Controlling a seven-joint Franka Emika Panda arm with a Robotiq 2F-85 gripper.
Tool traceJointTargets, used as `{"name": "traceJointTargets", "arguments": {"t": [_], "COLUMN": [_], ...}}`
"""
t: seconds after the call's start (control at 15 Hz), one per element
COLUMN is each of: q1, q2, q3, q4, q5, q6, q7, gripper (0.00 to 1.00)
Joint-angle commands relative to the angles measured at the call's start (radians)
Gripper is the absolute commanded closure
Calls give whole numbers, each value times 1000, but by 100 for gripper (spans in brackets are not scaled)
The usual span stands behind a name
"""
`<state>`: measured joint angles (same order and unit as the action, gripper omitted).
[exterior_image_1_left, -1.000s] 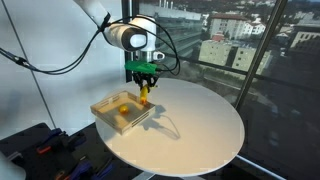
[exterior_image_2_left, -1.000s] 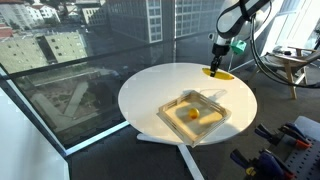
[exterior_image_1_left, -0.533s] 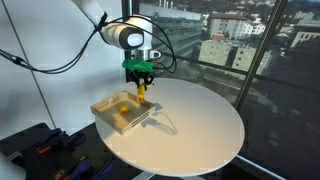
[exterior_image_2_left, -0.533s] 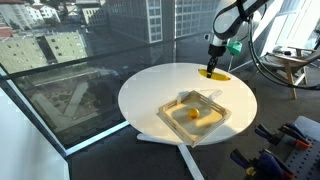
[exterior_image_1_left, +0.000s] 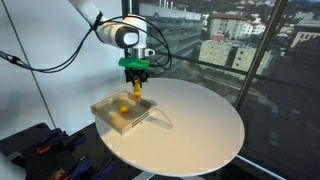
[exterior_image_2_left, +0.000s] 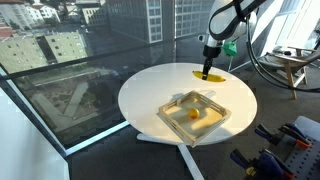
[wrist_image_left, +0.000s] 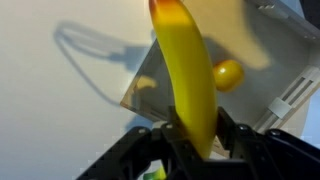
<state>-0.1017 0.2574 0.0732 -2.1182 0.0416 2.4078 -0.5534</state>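
I see the claw (exterior_image_1_left: 137, 76) clenched on a banana (exterior_image_1_left: 137, 89), which lies roughly level between its fingers, just under the green part of the tool. In the wrist view the banana (wrist_image_left: 188, 80) runs from the fingers at the bottom of the frame up to the upper middle. The fingers press it from both sides at its lower end.

The banana is plain yellow, long and a little curved, and its far tip looks a bit orange. It hangs in the air, over the near rim of the shallow tray (exterior_image_1_left: 104, 104) and the table beside it. It does not touch them.

Inside the tray lies a small round yellow fruit (wrist_image_left: 228, 73), to the right of the banana in the wrist view. It is apart from the banana.

The tray sits on the round white table (exterior_image_2_left: 150, 90). In an exterior view one corner of the tray (exterior_image_2_left: 175, 126) reaches close to the table edge at the lower middle of the frame. Around the claw (exterior_image_2_left: 208, 60) the tabletop is bare. Behind it, at the top of the frame, stands the big window (exterior_image_2_left: 110, 30).
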Motion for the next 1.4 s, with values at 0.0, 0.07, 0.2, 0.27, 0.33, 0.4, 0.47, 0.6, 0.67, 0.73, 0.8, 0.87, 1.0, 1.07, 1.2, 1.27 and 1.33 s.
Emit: {"name": "traceJointTargets", "arguments": {"t": [0.0, 0.07, 0.2, 0.27, 0.33, 0.4, 0.47, 0.6, 0.67, 0.73, 0.8, 0.87, 1.0, 1.07, 1.2, 1.27, 1.33], "q1": [4, 6, 10, 11, 13, 16, 18, 25, 28, 31, 32, 37, 40, 41, 44, 45, 47], "q2": [-15, -15, -15, -15, -15, -15, -15, -15, -14, -14, -14, -14, -13, -12, -9, -8, -5], "q3": [14, 17, 20, 20, 20, 18, 17, 13, 11, 10, 10, 7, 6, 7, 8, 8, 9], "q4": [6, 6, 7, 8, 8, 8, 8, 7, 8, 8, 8, 8, 9, 9, 9, 10, 10], "q5": [21, 22, 20, 17, 15, 10, 4, -11, -19, -25, -27, -40, -50, -54, -61, -63, -64], "q6": [-32, -38, -53, -61, -66, -73, -75, -75, -74, -72, -72, -69, -69, -70, -69, -69, -67], "q7": [-41, -42, -42, -40, -36, -31, -26, -14, -8, -3, -4, 6, 8, 8, 10, 10, 9], "gripper": [84, 84, 84, 84, 84, 84, 84, 84, 84, 84, 84, 84, 84, 84, 84, 84, 84]}}
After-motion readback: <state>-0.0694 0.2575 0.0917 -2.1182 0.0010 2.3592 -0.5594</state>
